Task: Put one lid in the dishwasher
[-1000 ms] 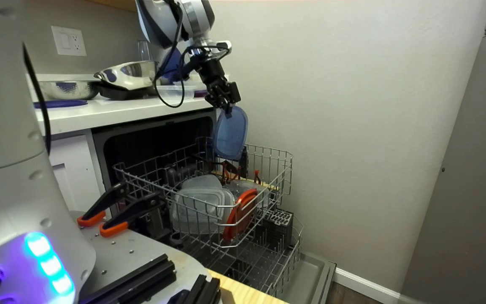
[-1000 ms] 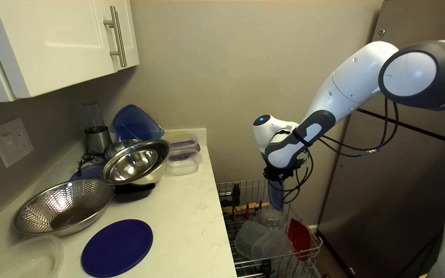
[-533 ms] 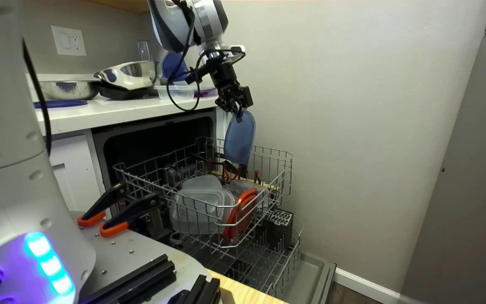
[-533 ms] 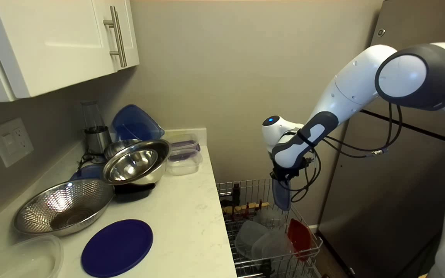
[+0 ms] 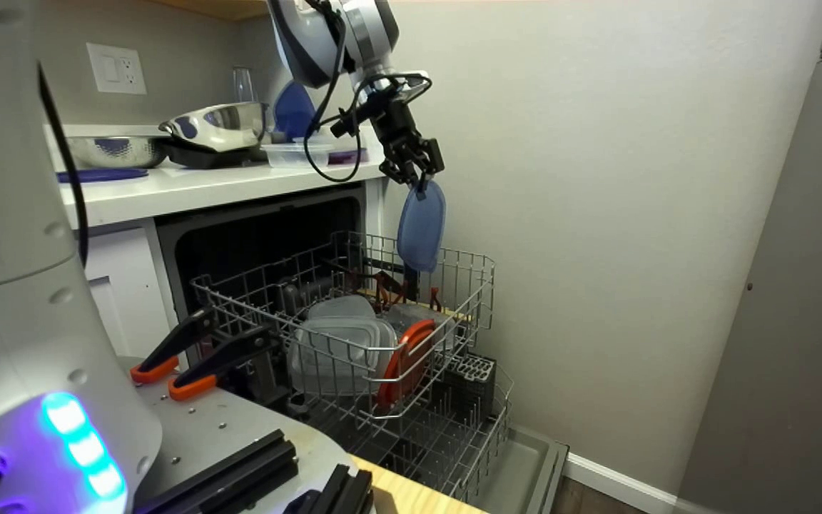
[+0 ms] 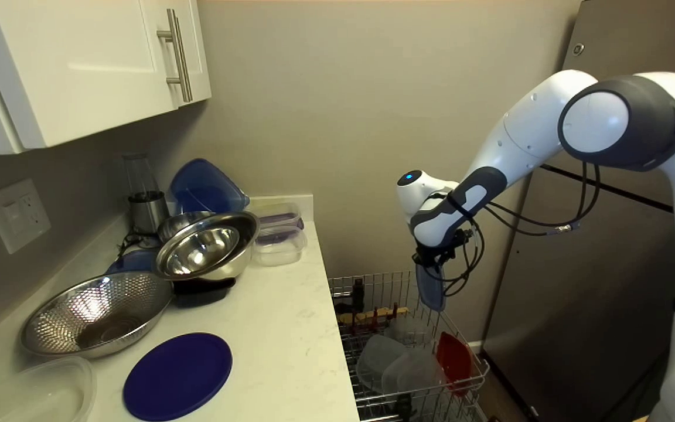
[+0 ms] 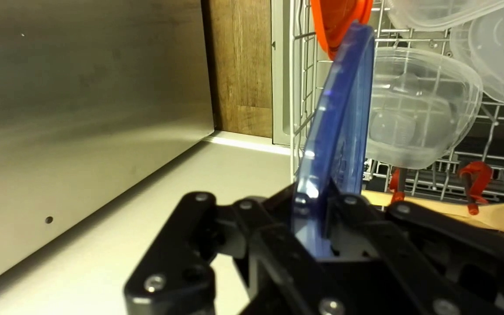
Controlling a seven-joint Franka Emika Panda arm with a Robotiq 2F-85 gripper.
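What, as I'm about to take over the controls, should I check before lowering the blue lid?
1. Grip on lid: ok; the gripper is shut on the upper end of the blue lid.
2. Upper rack pulled out of the dishwasher: ok.
3. Lid hanging on edge, not flat: ok.
4. Lid clear of the upper rack's side: cannot tell; they overlap in the views.
5. Free landing spot: cannot tell; a clear container and an orange piece sit in the rack nearby.
6. Ready to release: not ok; no view shows the lid resting on anything.
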